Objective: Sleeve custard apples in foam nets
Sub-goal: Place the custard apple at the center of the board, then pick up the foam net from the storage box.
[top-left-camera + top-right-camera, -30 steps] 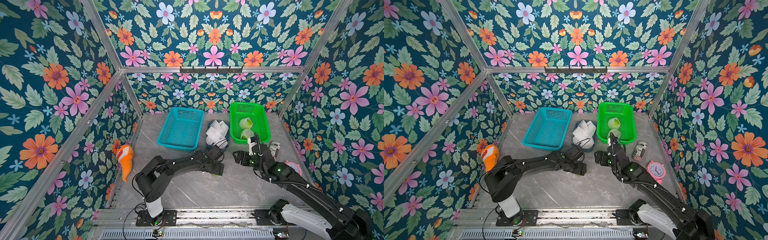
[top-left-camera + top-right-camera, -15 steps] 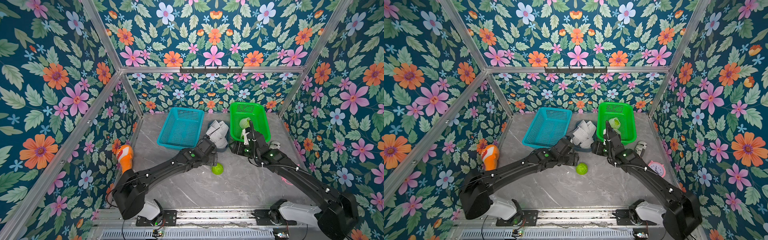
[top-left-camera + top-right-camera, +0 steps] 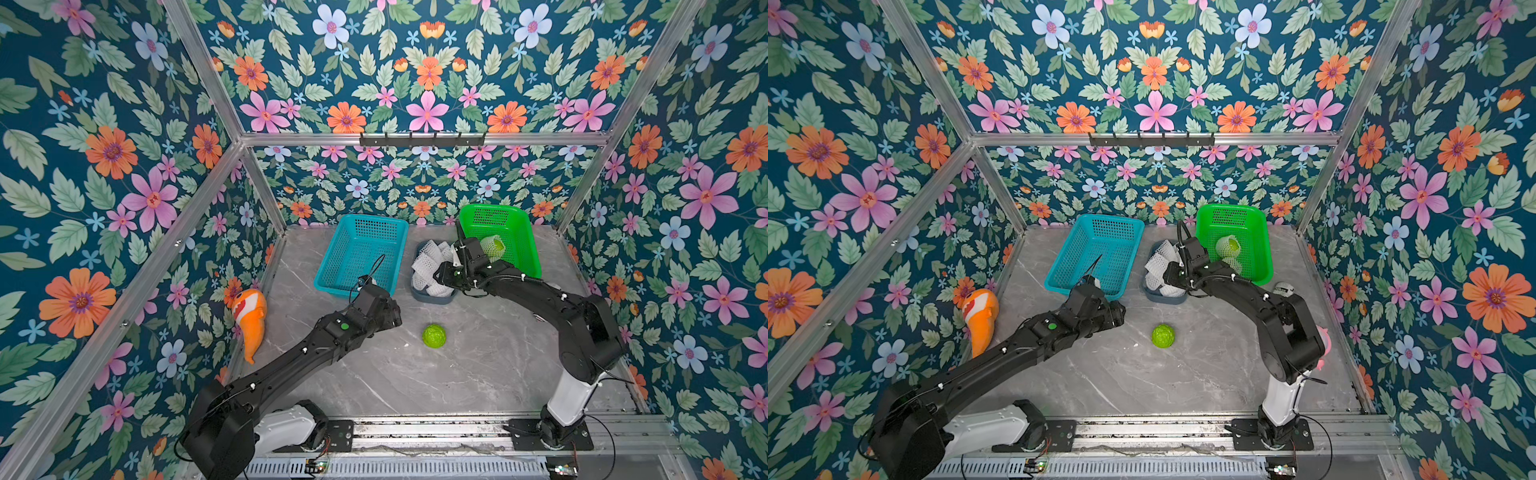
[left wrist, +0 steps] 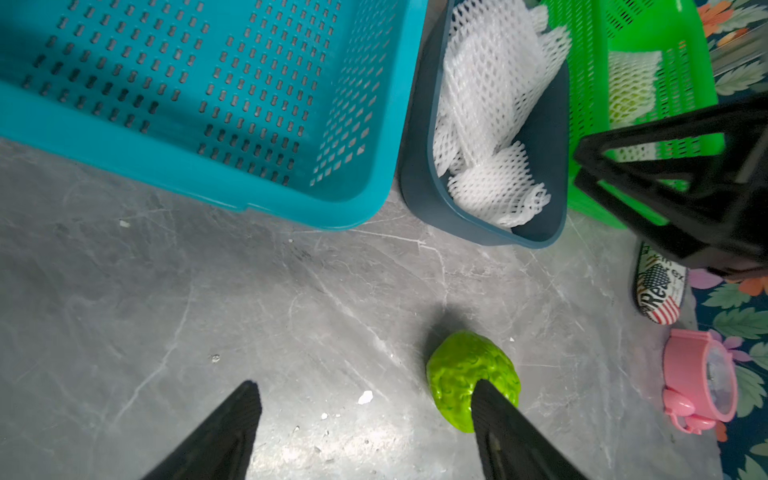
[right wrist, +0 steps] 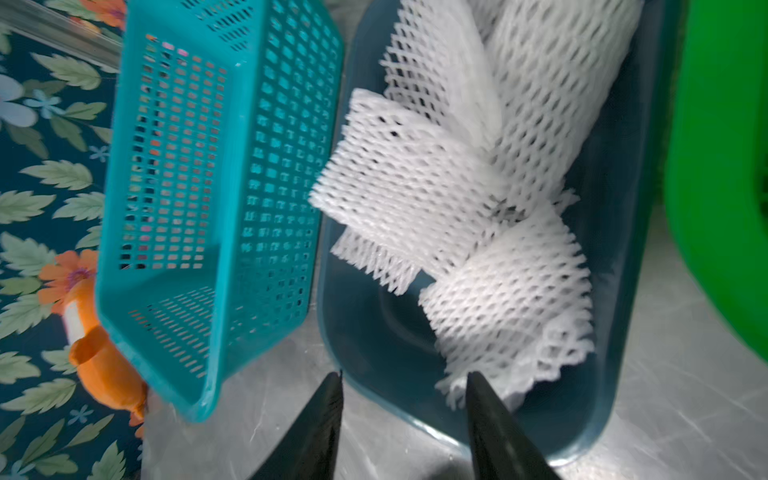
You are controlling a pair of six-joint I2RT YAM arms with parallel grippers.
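My right gripper (image 5: 405,378) hangs over the near end of the dark-blue tray (image 5: 374,332). Jaws partly apart, nothing pinched. One fingertip is at the frilly edge of the nearest of the foam nets (image 5: 478,187). My left gripper (image 4: 363,388) is spread wide and empty, above the tabletop (image 3: 415,374) just left of the bare custard apple (image 3: 434,335). That fruit lies loose mid-table, on the near side of the tray. Two more custard apples (image 3: 493,246), already netted, sit in the green basket (image 3: 525,237) at far right. The teal basket (image 3: 332,266) is empty.

Risks:
- The nets are piled and overlapping, so a pinch could lift two, or catch only the frill and slip.
- My right jaws sit close to the tray rim, so closing there could clamp or drag the tray.
- The apple is round, and a nudge from a left finger would probably roll it.

Hard to see:
- The right wrist view is blurred, so I can't tell whether that fingertip touches the net or is just in front of it.
- In both top views my right wrist covers the fingers.
- The second netted fruit is mostly behind my right arm.
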